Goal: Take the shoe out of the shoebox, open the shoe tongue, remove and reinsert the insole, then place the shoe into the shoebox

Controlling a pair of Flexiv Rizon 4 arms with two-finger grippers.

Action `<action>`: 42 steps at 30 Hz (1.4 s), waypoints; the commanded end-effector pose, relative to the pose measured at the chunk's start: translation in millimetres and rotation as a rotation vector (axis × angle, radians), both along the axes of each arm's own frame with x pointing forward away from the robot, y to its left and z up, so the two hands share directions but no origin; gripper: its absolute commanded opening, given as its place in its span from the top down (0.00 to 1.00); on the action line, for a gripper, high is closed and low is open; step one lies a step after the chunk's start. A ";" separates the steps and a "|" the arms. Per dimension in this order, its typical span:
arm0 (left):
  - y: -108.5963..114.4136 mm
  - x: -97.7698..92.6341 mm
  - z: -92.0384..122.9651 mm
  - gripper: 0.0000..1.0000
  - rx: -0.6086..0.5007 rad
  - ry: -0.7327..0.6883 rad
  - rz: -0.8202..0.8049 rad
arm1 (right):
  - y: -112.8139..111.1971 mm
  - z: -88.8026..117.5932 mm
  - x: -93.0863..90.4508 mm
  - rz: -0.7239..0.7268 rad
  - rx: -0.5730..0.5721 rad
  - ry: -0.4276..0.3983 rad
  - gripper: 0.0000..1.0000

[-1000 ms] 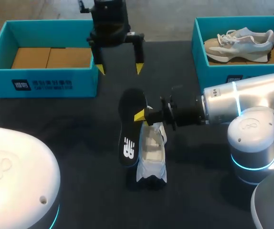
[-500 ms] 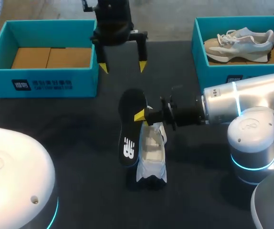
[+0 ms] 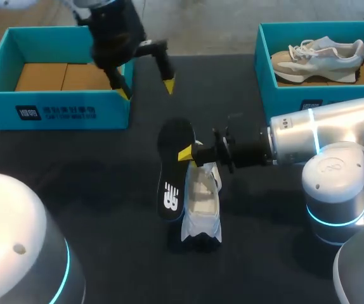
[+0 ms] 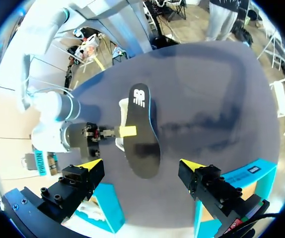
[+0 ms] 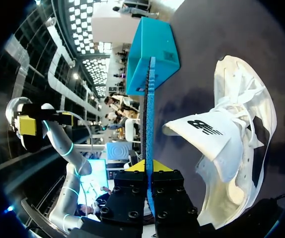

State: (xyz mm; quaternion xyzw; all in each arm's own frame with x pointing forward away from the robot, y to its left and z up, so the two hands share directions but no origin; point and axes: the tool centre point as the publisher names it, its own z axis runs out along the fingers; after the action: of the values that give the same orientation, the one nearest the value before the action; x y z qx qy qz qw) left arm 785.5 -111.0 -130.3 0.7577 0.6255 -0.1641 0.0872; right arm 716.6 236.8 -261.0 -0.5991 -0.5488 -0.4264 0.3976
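Observation:
The white shoe [image 3: 201, 202] stands on the dark table, heel toward the front edge, its tongue pulled open [image 5: 209, 131]. My right gripper [image 3: 187, 154] is shut on the black insole [image 3: 172, 168], holding it roughly flat just left of the shoe. In the right wrist view the insole [image 5: 149, 109] runs edge-on between the tips of the right gripper [image 5: 146, 166], with the shoe [image 5: 237, 148] beside it. My left gripper [image 3: 146, 88] hangs open and tilted by the right end of the left teal shoebox [image 3: 55, 111]. In the left wrist view the left gripper [image 4: 141, 166] looks down on the insole [image 4: 142, 131].
The left shoebox holds only brown cardboard [image 3: 68, 76]. A second teal shoebox [image 3: 267, 82] at the back right holds another pale shoe [image 3: 318, 54]. My right arm's silver body [image 3: 328, 133] lies across the right side of the table.
My left gripper has swung left toward the left shoebox and tilted. The right gripper, insole and shoe have not moved.

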 end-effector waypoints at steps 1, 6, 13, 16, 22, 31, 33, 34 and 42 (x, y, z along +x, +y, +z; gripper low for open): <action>15.1 -10.8 -8.8 0.00 -0.278 -0.055 0.033 | 1.8 1.6 -0.7 -0.003 -0.008 0.002 1.00; 14.6 -11.6 -10.3 0.00 -0.354 -0.076 0.018 | 1.8 1.6 -0.7 -0.003 -0.008 0.002 1.00; 11.0 -13.1 -7.1 0.00 -0.429 -0.103 -0.005 | 1.8 1.6 -0.7 -0.003 -0.008 0.002 1.00; 9.6 -13.8 -7.0 0.00 -0.458 -0.103 -0.010 | 1.8 1.6 -0.7 -0.003 -0.008 0.002 1.00; 8.3 -16.5 -7.9 0.00 -0.519 -0.100 -0.010 | 1.8 1.6 -0.7 -0.003 -0.008 0.002 1.00; 10.1 -17.2 -8.3 0.00 -0.553 -0.088 0.009 | 1.8 1.6 -0.7 -0.003 -0.008 0.002 1.00; 10.1 -17.2 -8.3 0.00 -0.553 -0.088 0.009 | 1.8 1.6 -0.7 -0.003 -0.008 0.002 1.00; 10.1 -17.2 -8.3 0.00 -0.553 -0.088 0.009 | 1.8 1.6 -0.7 -0.003 -0.008 0.002 1.00; 10.1 -17.2 -8.3 0.00 -0.553 -0.088 0.009 | 1.8 1.6 -0.7 -0.003 -0.008 0.002 1.00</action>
State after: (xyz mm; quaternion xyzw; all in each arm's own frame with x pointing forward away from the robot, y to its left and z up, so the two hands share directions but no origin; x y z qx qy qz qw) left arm 768.8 -100.8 -138.2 0.7084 0.5565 -0.2958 0.3179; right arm 716.7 236.8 -261.0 -0.5990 -0.5488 -0.4264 0.3977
